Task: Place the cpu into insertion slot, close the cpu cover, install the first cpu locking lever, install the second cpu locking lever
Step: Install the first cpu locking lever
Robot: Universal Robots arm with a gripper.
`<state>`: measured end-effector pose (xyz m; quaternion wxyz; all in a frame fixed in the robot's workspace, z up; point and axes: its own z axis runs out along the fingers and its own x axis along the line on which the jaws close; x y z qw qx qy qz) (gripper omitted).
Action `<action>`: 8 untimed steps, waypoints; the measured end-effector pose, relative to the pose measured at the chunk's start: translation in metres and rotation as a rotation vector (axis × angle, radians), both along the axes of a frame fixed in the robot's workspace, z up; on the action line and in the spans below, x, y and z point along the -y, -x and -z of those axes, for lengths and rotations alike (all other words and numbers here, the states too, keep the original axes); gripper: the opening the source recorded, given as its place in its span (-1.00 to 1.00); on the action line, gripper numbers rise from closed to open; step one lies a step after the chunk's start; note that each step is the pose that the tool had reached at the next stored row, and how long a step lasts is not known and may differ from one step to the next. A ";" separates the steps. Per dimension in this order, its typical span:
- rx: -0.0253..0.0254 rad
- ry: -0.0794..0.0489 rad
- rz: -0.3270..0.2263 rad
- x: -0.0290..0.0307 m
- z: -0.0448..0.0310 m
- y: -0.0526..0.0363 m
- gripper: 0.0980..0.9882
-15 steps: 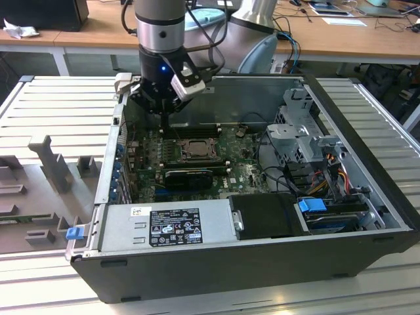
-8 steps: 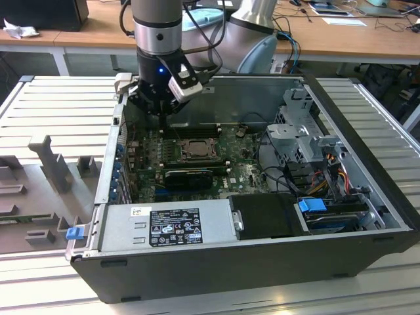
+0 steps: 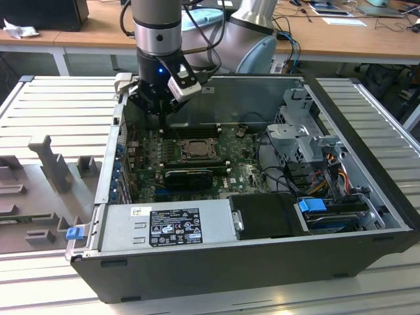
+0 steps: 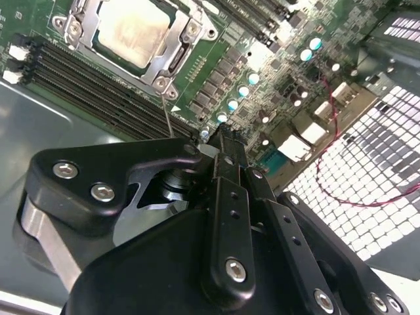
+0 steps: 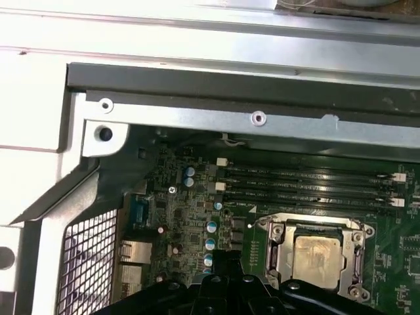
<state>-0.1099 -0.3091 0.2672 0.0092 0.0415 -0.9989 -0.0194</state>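
Observation:
The cpu (image 4: 134,33) lies in its socket on the green motherboard, pale metal top up, also seen as cpu (image 5: 317,254) in the first wrist view. The cpu cover (image 4: 172,65) lies flat around it as a grey frame, cpu cover (image 5: 314,225). A thin metal locking lever (image 4: 167,115) runs from the socket's corner toward my gripper (image 4: 224,146), whose fingers are shut with nothing between them. In the exterior view the gripper (image 3: 161,110) hangs over the board, just off the socket (image 3: 195,149) toward the exterior view's left and rear.
Black memory slots (image 5: 308,187) run beside the socket. The case's metal wall (image 5: 216,118) and perforated rear panel (image 5: 88,262) stand close to the gripper. A power supply (image 3: 167,226) and drive cage (image 3: 308,134) fill the case's other sides.

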 end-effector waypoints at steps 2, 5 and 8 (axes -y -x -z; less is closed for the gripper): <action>0.0000 -0.001 0.000 -0.0022 0.0022 0.0000 -0.98; 0.0000 -0.002 0.000 -0.0045 0.0045 0.0000 -0.98; 0.0001 -0.003 0.000 -0.0092 0.0059 0.0000 -0.98</action>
